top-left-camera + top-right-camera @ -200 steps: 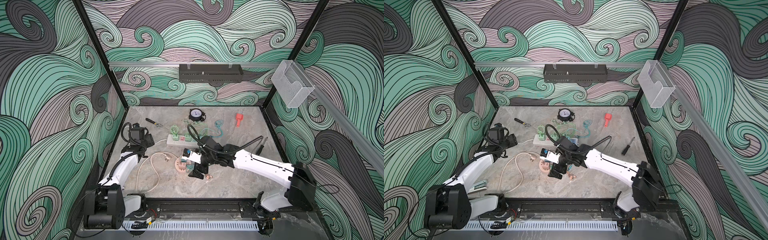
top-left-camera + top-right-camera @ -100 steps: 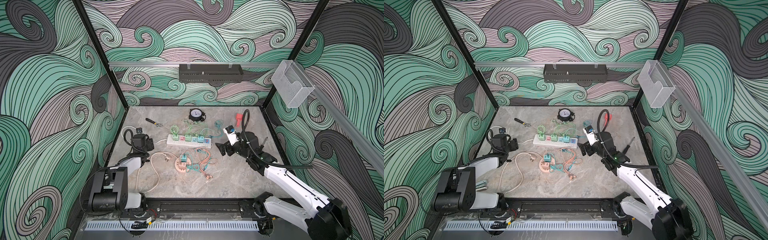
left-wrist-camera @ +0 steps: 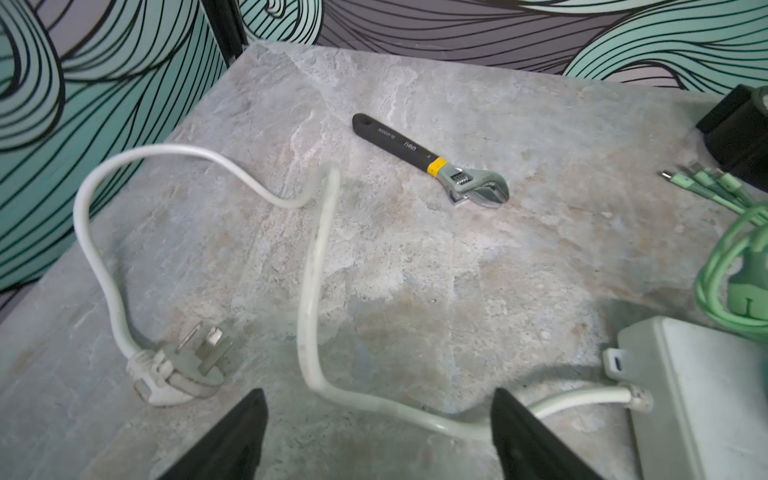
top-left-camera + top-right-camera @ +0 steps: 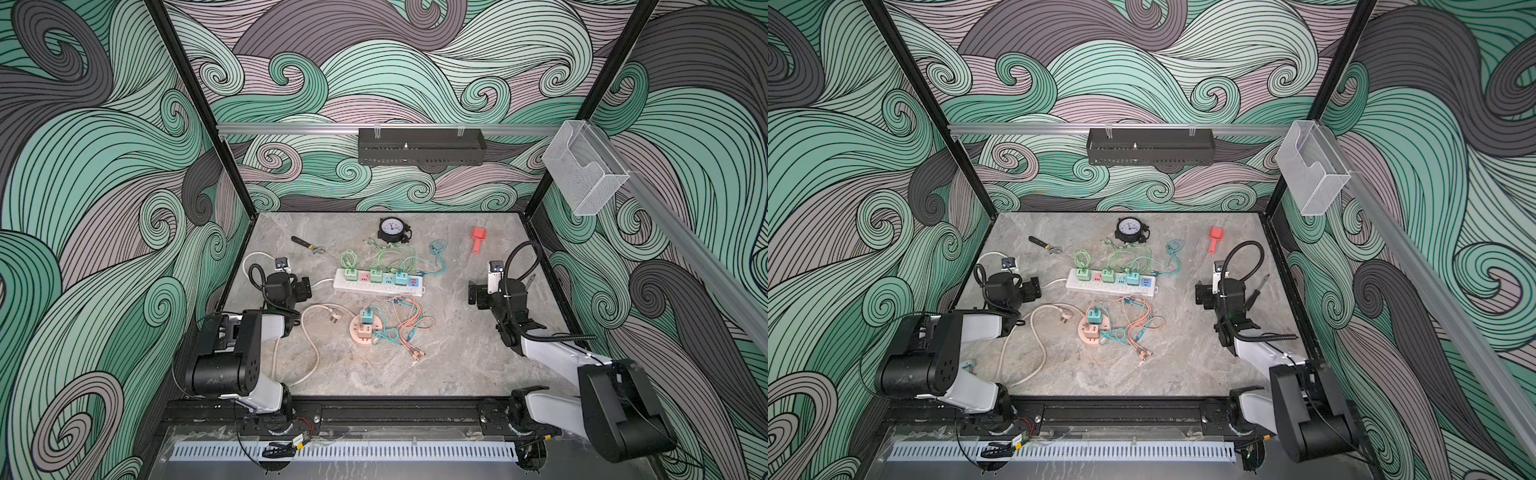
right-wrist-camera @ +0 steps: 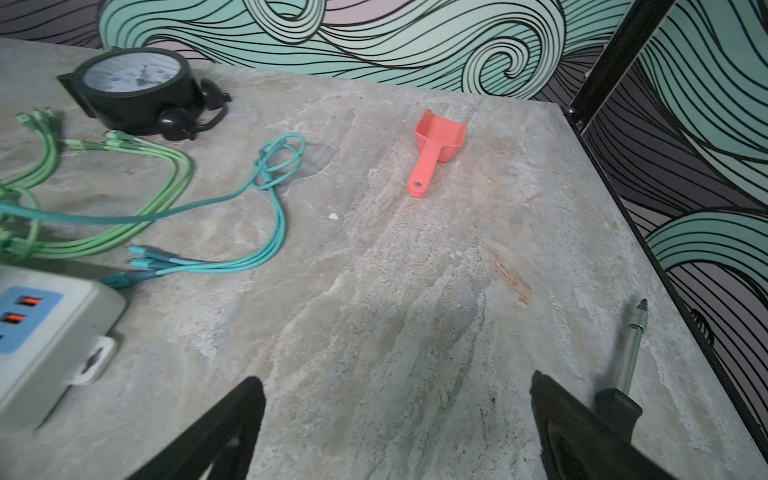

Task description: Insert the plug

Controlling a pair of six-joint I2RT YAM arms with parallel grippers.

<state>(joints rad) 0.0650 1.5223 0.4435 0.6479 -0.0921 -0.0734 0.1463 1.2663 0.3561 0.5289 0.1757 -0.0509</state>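
A stone-patterned table (image 4: 457, 365) carries two robot arms and scattered items. The left claw (image 3: 378, 392) hangs low over the table, its two black fingers spread wide and gripping nothing. The white plug (image 3: 178, 365) lies on the table with its prongs pointing up. It sits just outside the gap, close beside one finger (image 3: 232, 436) and not touching it. Its white cord (image 3: 311, 270) loops away, comes back, passes beneath the gap between the fingers and ends at the white power strip (image 4: 378, 284). In both top views this plug cannot be made out beside the arm. The right claw (image 5: 395, 378) is likewise spread open and empty, over bare table on the right side, well apart from the strip.

By count, there is one power strip, carrying what look like three cube adapters, though the view is small. One round pink socket base (image 4: 365, 334) has two cubes on it. A second, beige plug (image 4: 334, 318) lies loose near that base. There is also one wrench (image 3: 432, 164), one clock (image 5: 133, 87), one red scoop (image 5: 436, 145) and one screwdriver (image 5: 623, 374).
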